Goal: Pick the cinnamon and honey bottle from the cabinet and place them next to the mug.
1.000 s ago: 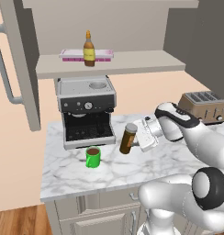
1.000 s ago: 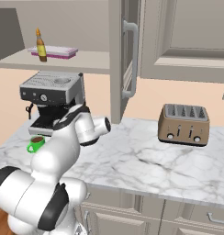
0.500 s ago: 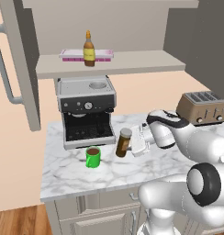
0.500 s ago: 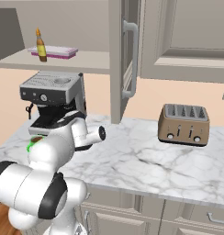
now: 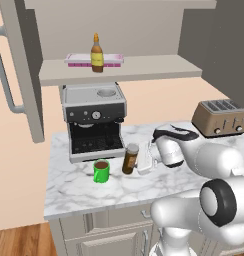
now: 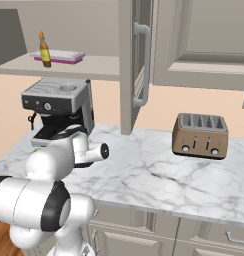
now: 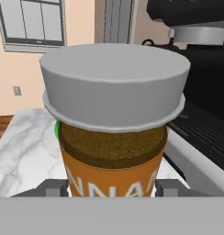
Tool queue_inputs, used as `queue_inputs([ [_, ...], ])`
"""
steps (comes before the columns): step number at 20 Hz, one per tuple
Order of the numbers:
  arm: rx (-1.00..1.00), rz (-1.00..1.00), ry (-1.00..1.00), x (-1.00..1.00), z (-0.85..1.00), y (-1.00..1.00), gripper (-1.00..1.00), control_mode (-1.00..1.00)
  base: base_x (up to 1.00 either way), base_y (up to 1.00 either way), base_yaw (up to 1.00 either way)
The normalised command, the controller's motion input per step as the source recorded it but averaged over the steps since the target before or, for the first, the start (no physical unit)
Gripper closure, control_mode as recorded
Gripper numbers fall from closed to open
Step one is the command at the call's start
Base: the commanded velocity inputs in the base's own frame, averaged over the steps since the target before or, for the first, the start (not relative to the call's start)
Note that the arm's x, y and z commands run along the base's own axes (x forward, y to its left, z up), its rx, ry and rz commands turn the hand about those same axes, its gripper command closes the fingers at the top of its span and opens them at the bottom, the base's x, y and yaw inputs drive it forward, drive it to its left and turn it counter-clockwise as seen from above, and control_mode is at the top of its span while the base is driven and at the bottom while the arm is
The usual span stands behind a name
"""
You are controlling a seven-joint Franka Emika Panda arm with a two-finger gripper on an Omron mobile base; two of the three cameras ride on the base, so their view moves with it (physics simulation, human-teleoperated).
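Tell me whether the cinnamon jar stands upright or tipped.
Nearly upright: the cinnamon leans slightly, lid on top, its base at the counter right of the mug, in the gripper.

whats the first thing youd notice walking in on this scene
The white arm stretches low over the marble counter, its gripper closed on the cinnamon, which stands just right of the green mug in front of the espresso machine. Up on the open cabinet shelf, the honey bottle stands by a pink tray. A toaster sits at the counter's right end.
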Motion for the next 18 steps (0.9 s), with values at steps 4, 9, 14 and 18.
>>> queue_inputs([
  [4,0.00,0.00,0.00,0.00,-0.04,0.19,1.00,-1.00,0.00,0.00,0.00],
  [9,-0.01,0.00,0.01,0.03,-0.06,0.14,1.00,-1.00,0.00,0.00,0.00],
  [14,-0.03,0.00,0.02,0.15,-0.21,0.02,1.00,-1.00,0.00,0.00,0.00],
  [18,-0.02,0.00,0.04,0.15,-0.24,0.00,1.00,-1.00,0.00,0.00,0.00],
])
